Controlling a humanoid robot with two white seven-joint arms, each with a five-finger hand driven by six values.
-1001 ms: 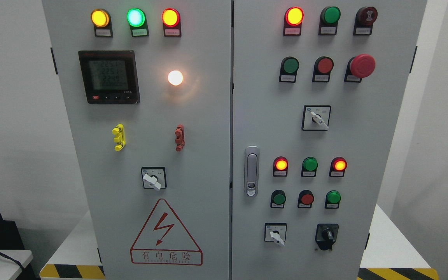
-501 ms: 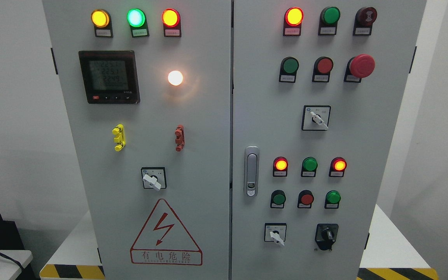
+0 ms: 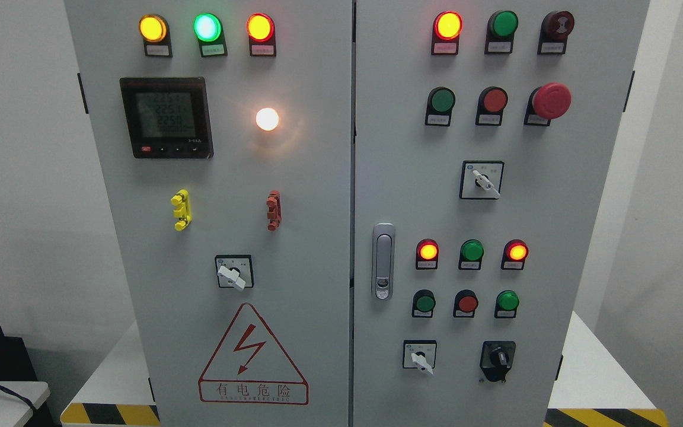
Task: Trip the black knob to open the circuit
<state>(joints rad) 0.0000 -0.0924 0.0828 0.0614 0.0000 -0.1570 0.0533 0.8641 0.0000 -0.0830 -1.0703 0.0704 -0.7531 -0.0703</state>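
The black knob (image 3: 499,357) sits at the lower right of the grey cabinet's right door (image 3: 531,207), its handle pointing roughly upward on a black square plate. To its left is a white selector switch (image 3: 420,357). Above them run a row of green, red and green push buttons (image 3: 467,303) and a row of lamps, two of them lit red-orange (image 3: 428,251). Neither of my hands nor any arm shows in the head view.
The left door (image 3: 229,207) carries a lit meter (image 3: 166,117), a glowing white lamp (image 3: 267,118), yellow and red clips, a white selector and a red warning triangle (image 3: 252,356). A red mushroom button (image 3: 551,100) sticks out at upper right. A silver door latch (image 3: 383,261) stands mid-cabinet.
Nothing in view has moved; only the meter's digits flicker.
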